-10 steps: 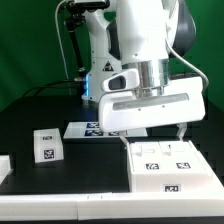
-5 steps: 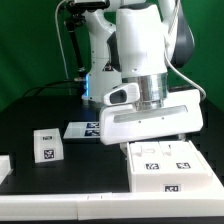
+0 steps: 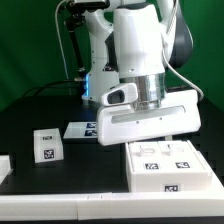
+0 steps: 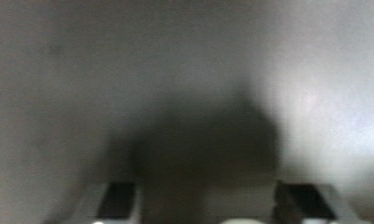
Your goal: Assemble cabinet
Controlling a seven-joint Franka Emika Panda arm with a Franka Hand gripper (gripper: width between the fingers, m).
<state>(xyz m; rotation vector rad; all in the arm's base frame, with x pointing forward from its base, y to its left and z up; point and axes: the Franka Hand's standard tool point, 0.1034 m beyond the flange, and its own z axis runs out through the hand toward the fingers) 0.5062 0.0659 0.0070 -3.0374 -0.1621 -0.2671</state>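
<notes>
Note gripper (image 4: 210, 200) still closing, nothing shown held yet, by the cabinet (image 3: 165, 172) at the exterior view's lower right; treat grip as unconfirmed, with contact hidden in the 2 views.

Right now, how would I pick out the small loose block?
From the cabinet, the large white body at the exterior view's lower right, cross to that view's left, past the flat marker board. The small white block stands alone on the black table, boxy, one tag facing front.
</notes>
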